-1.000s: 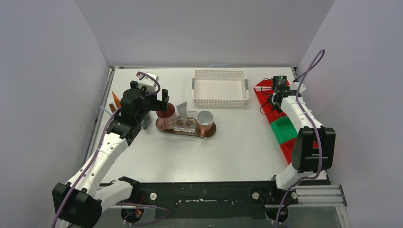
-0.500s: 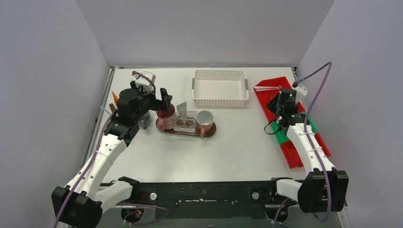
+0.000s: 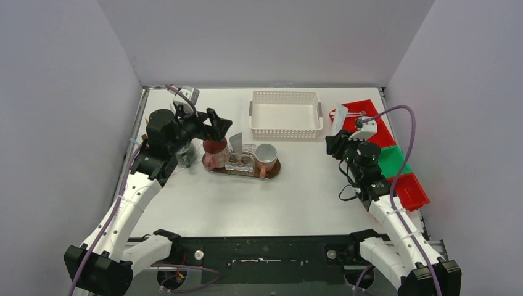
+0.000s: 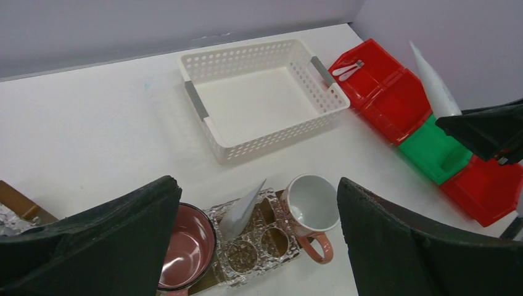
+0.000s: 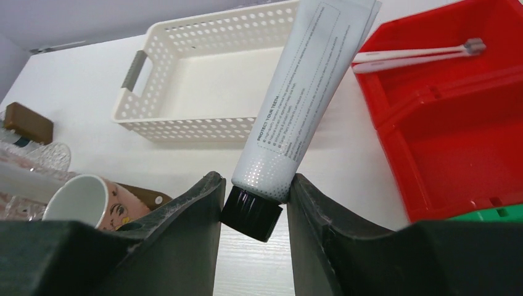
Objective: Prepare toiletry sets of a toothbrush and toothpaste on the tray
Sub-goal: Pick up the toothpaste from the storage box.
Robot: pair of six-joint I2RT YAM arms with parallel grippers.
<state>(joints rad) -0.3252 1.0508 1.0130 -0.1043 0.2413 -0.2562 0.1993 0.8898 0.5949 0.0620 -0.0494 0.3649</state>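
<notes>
The right gripper (image 5: 254,188) is clenching a white toothpaste tube (image 5: 308,92) just above its black cap. The tube's long axis is standing nearly upright, cap down and flat tail up. In the top view the gripper is hovering at centre right, and the tray (image 3: 273,168) is lying to its left, at centre left of the frame. The white mug (image 3: 266,154) is sitting at the tray's right end, the side nearest this gripper, and appears empty.

The left gripper (image 3: 208,125) is hanging spread wide and holding nothing, high above the maroon mug (image 3: 214,147). It is nearer the tray, but the right arm is the one carrying the tube.

The table (image 3: 296,191) is showing smooth and white between the right gripper and the tray. The perforated basket (image 3: 285,114) is sitting farther back, and a toothbrush (image 5: 419,52) is lying in the red bin (image 5: 469,135).
</notes>
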